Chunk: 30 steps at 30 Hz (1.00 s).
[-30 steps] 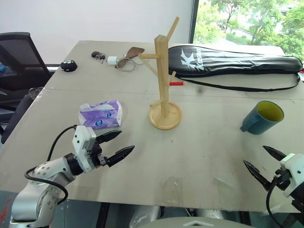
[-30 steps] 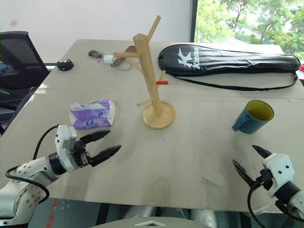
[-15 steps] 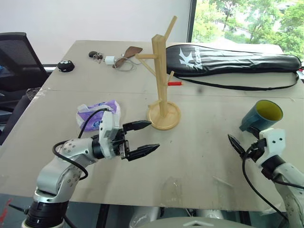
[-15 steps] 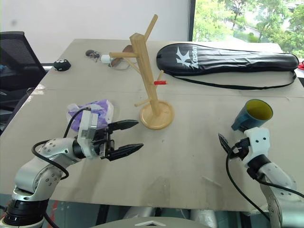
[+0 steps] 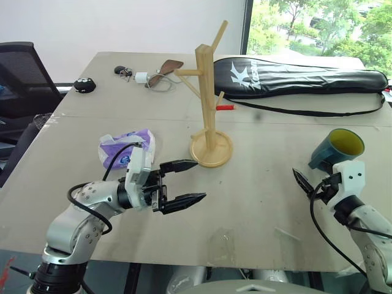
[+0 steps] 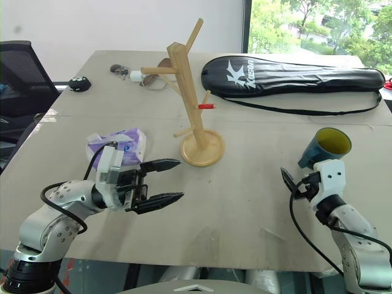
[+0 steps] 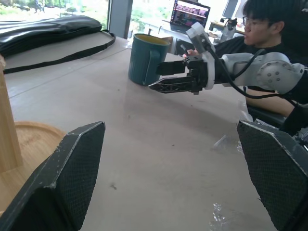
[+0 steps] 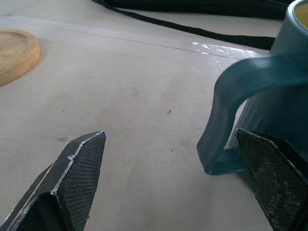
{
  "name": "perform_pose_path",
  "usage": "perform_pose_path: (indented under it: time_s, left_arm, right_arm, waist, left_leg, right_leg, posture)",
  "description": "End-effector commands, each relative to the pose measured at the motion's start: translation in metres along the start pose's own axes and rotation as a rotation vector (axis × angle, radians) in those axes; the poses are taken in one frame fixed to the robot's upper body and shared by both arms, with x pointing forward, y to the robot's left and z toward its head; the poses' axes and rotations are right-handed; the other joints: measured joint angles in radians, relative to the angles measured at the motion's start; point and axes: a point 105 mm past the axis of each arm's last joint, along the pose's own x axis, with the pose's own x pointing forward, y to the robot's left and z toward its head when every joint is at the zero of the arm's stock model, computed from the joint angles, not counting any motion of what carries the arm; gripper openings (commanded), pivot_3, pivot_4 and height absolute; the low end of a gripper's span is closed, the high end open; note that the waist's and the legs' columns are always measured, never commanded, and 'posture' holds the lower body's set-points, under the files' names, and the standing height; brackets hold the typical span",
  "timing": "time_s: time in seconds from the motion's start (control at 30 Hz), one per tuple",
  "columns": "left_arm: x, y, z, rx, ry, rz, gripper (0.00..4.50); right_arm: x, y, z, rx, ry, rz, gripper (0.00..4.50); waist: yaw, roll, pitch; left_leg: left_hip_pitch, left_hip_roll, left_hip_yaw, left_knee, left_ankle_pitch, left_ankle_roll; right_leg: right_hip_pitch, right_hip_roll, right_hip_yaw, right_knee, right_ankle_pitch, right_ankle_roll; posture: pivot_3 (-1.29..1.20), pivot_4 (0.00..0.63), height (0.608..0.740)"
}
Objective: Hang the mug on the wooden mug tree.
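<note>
Teal-blue cylindrical mug with yellow inside (image 5: 337, 150) stands just beyond the spread right end effector (image 5: 313, 185), handle (image 8: 231, 110) between its fingers, untouched.

A big grey table (image 5: 257, 202) fills the room's middle. Behind it stands a plain white wall (image 5: 122, 24). A window (image 5: 318, 27) at the back right shows green trees and lets in daylight. A black office chair (image 5: 24, 73) sits by the table's left side. A person (image 7: 269, 29) sits near a laptop (image 7: 190, 12).
</note>
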Motion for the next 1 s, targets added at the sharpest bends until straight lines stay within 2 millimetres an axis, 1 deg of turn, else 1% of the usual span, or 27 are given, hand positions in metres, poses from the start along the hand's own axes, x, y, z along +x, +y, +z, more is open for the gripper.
perform_pose_path:
  time_s: [0.03,0.27,0.3,0.33,0.37,0.4,0.43,0.53,0.6,0.63,0.77,0.87,0.93,1.0]
  left_arm:
    - [0.000,-0.008,0.015,0.069,-0.032,-0.046,4.50]
    - [-0.001,-0.011,0.015,0.079,-0.030,-0.049,4.50]
    - [-0.001,-0.012,0.015,0.080,-0.030,-0.048,4.50]
    - [-0.002,-0.012,0.015,0.080,-0.030,-0.047,4.50]
    - [-0.002,-0.012,0.015,0.081,-0.030,-0.044,4.50]
    - [-0.002,-0.011,0.015,0.082,-0.027,-0.041,4.50]
    - [-0.003,-0.011,0.014,0.083,-0.024,-0.038,4.50]
    - [-0.004,-0.011,0.014,0.083,-0.024,-0.030,4.50]
    - [-0.004,-0.010,0.014,0.080,-0.028,-0.026,4.50]
    - [-0.004,-0.011,0.013,0.079,-0.030,-0.024,4.50]
    - [-0.003,-0.010,0.012,0.079,-0.039,-0.013,4.50]
    - [-0.004,-0.008,0.010,0.084,-0.056,0.021,4.50]
    - [-0.004,-0.005,0.012,0.095,-0.091,0.064,4.50]
    - [-0.007,-0.004,0.015,0.105,-0.141,0.116,4.50]
  right_arm:
    - [0.001,0.001,0.006,0.003,-0.027,0.002,4.36]
    - [0.002,-0.002,-0.001,0.008,-0.012,-0.006,4.36]
    - [0.002,-0.002,-0.002,0.007,-0.010,-0.008,4.13]
    - [0.003,-0.003,-0.002,0.004,-0.010,-0.014,3.81]
    - [0.003,-0.004,-0.003,0.004,-0.009,-0.017,3.65]
    - [0.003,-0.005,-0.003,0.001,-0.010,-0.019,3.26]
    - [0.004,-0.006,-0.002,-0.003,-0.015,-0.024,2.65]
    - [0.007,-0.009,0.000,-0.015,-0.028,-0.030,1.34]
    - [0.009,-0.010,0.002,-0.023,-0.035,-0.032,0.29]
    - [0.010,-0.010,0.002,-0.025,-0.037,-0.032,0.01]
    - [0.011,-0.010,0.004,-0.032,-0.048,-0.028,0.01]
    - [0.011,-0.008,0.010,-0.068,-0.070,-0.001,0.01]
    - [0.013,-0.002,0.020,-0.110,-0.102,0.048,0.01]
    - [0.017,0.006,0.038,-0.124,-0.150,0.100,0.01]
  waist:
    - [0.001,0.000,0.000]
    - [0.000,0.000,0.000]
    - [0.000,0.000,0.000]
    - [0.000,0.000,0.000]
    - [0.000,0.000,0.000]
    - [0.000,0.000,0.000]
    - [0.000,0.000,0.000]
    - [0.000,0.000,0.000]
    - [0.000,0.000,0.000]
    - [-0.001,0.000,0.000]
    - [-0.001,0.000,0.000]
    - [-0.002,0.000,0.000]
    - [-0.002,0.000,0.000]
    - [-0.004,0.000,0.000]
  left_leg:
    - [0.000,0.000,0.000,0.000,0.000,0.000]
    - [0.000,0.000,0.000,0.000,0.000,0.000]
    - [0.000,0.000,0.000,0.000,0.000,0.000]
    - [0.000,0.000,0.000,0.000,0.000,0.000]
    - [0.000,0.000,0.000,0.000,0.000,0.000]
    - [0.000,0.000,0.000,0.000,0.000,0.000]
    - [0.000,0.000,0.000,0.000,0.000,0.000]
    - [0.000,0.000,0.000,0.000,0.000,0.000]
    - [0.000,0.000,0.000,0.000,0.000,0.000]
    - [0.000,0.000,0.000,0.000,0.000,0.000]
    - [0.000,0.000,0.001,0.000,0.000,0.000]
    - [0.000,0.000,0.001,0.000,0.000,0.000]
    - [0.000,0.000,0.001,0.000,0.000,0.000]
    - [0.000,0.000,0.001,0.001,0.000,0.000]
  right_leg:
    - [0.000,0.000,0.000,0.000,0.000,0.000]
    - [0.000,0.000,0.000,0.000,0.000,0.000]
    - [0.000,0.000,0.000,0.000,0.000,0.000]
    - [0.000,0.000,0.000,0.000,0.000,0.000]
    - [0.000,0.000,0.000,0.000,0.000,0.000]
    - [0.000,0.000,0.000,0.000,0.000,0.000]
    - [0.000,0.000,0.000,0.000,0.000,0.000]
    - [0.000,0.000,0.000,0.000,0.000,0.000]
    - [0.000,0.000,0.000,0.000,0.000,0.000]
    - [0.000,0.000,0.000,0.000,0.000,0.000]
    - [0.000,0.000,0.001,0.000,0.000,0.000]
    - [0.000,0.000,0.001,0.000,0.000,0.000]
    - [0.000,0.000,0.001,0.000,0.000,0.000]
    - [0.000,0.000,0.001,0.000,0.000,0.000]
  posture:
    - [0.00,0.150,0.740]
    - [0.00,0.150,0.740]
    - [0.00,0.150,0.740]
    - [0.00,0.150,0.740]
    - [0.00,0.150,0.740]
    - [0.00,0.150,0.740]
    - [0.00,0.150,0.740]
    - [0.00,0.150,0.740]
    - [0.00,0.150,0.740]
    - [0.00,0.150,0.740]
    - [0.00,0.150,0.740]
    - [0.00,0.150,0.740]
    - [0.00,0.150,0.740]
    - [0.00,0.150,0.740]
